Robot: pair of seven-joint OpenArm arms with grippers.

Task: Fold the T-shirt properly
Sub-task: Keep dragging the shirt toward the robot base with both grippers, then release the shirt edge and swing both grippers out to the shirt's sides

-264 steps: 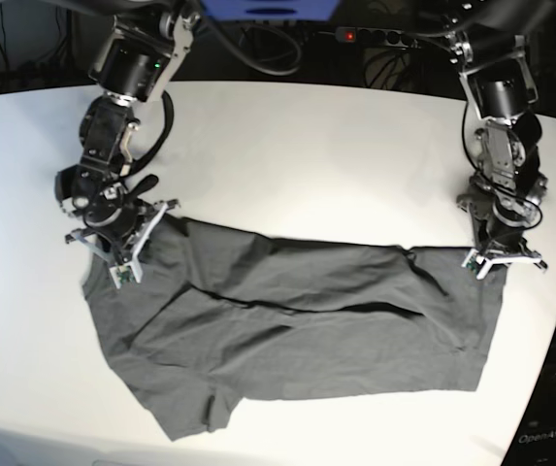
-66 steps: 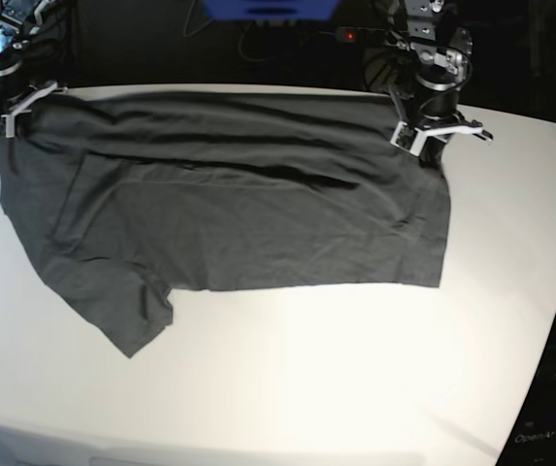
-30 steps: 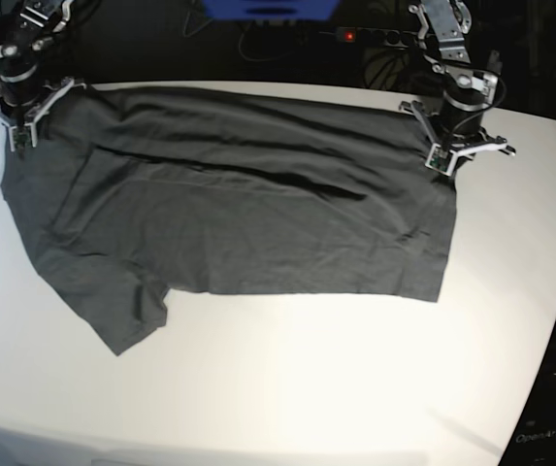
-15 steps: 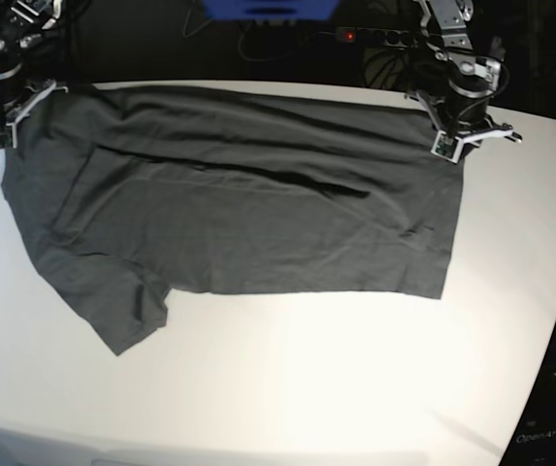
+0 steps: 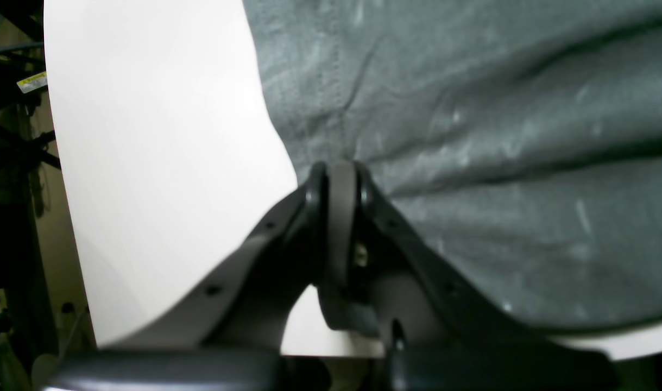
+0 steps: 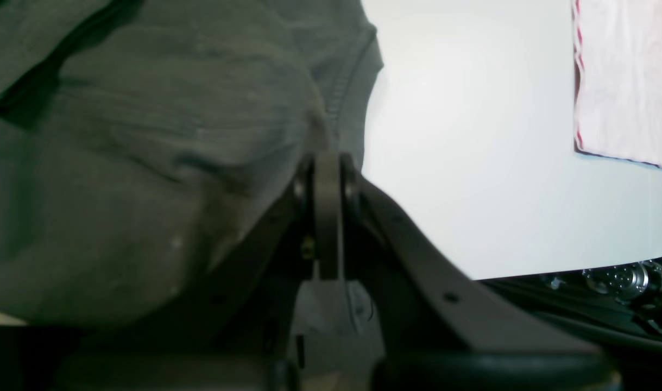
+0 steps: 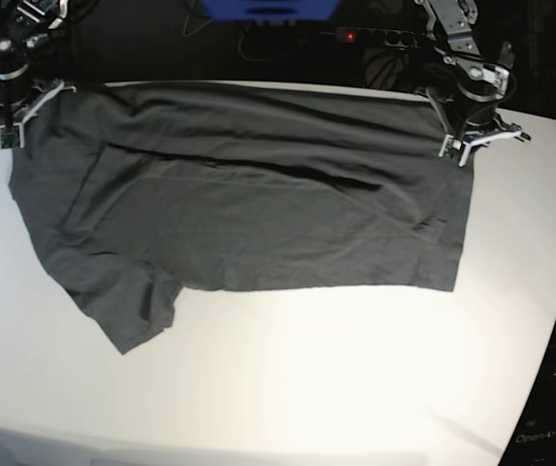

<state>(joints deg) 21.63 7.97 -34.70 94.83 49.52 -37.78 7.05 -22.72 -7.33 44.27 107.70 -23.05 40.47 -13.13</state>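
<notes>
The dark grey T-shirt (image 7: 248, 214) lies spread flat across the far half of the white table (image 7: 307, 388), one sleeve pointing toward the front left. My left gripper (image 7: 464, 148) is shut on the shirt's far right corner; in the left wrist view its closed fingertips (image 5: 339, 179) pinch the cloth (image 5: 499, 163) at its hemmed edge. At the far left corner my right gripper (image 7: 11, 118) is likewise shut on the shirt. The right wrist view shows that gripper (image 6: 327, 163) clamped on the fabric (image 6: 146, 163) beside a stitched edge.
A power strip with a red light (image 7: 350, 36) and dark cables lie behind the table's far edge. A pale cloth with a red border (image 6: 624, 81) shows at the right of the right wrist view. Bare tabletop (image 5: 162, 136) lies beside the shirt.
My left gripper has drawn its corner toward the table's far edge and the shirt lies stretched wider, its right edge shifted back. The right gripper has stayed near the far left corner.
</notes>
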